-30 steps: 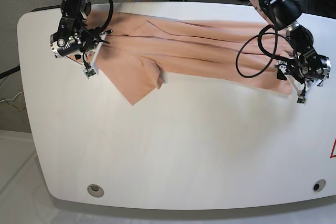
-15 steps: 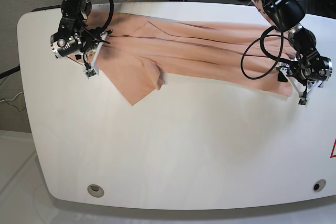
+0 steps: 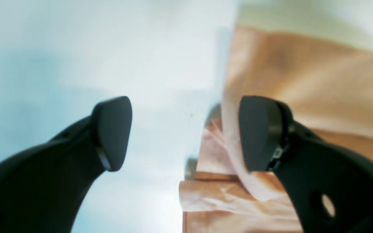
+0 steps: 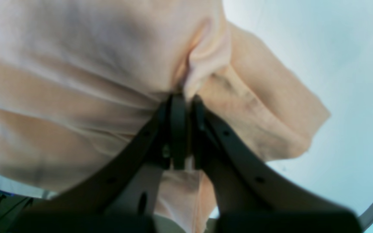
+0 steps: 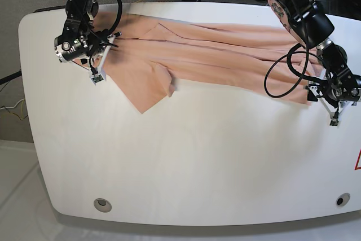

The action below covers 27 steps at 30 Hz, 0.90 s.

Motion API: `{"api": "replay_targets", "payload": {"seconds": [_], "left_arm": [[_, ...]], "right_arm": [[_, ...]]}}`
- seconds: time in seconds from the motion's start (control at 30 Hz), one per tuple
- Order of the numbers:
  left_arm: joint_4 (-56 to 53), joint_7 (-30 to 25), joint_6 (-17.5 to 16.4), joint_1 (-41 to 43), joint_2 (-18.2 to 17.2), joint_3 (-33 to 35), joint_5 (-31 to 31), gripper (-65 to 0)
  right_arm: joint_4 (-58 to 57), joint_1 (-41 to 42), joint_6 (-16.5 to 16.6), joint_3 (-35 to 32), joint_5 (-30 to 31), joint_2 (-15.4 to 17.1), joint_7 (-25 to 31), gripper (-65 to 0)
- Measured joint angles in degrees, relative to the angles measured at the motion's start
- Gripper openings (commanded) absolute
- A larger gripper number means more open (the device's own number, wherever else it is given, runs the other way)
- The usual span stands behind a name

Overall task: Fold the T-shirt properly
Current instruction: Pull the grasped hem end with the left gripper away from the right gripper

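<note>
The white table (image 5: pixel 186 167) is bare along its near edge, apart from two small round fittings at about 7 and 5 o'clock. Farther back, across the far half of the top, lies the T-shirt (image 5: pixel 208 52), peach-orange, spread in a long band from about 10 o'clock to 3 o'clock, with one sleeve pointing toward the viewer at about 9 o'clock. At the 3 o'clock end, the left gripper (image 5: pixel 333 111) hangs just over the hem corner; its wrist camera shows the two dark fingers (image 3: pixel 113 132) spread wide with nothing between them, one over bare table and the other just beside or touching the cloth edge. At about 10 o'clock, the right gripper (image 5: pixel 97 71) is clamped down on a pinch of fabric near the shoulder, and its wrist view shows cloth bunched between closed tips. My reading is that the left arm is setting up to take the hem corner while the other end is already held. To do this well, the open fingers should straddle the hem edge so both layers sit between the pads, then close fully before any lift. Both ends should then rise together and evenly so the thin cloth stays taut and does not wrinkle or slip.
</note>
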Motion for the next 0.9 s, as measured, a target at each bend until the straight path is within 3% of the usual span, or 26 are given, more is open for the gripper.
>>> {"api": "replay_targets", "payload": {"seconds": [0.9], "left_arm": [[-0.24,-0.28,-0.02,0.37,2.05,4.24,-3.02,-16.5]], "right_arm": [[0.00,-0.02,0.00,0.00,0.00,0.00,0.02,-63.9]]}}
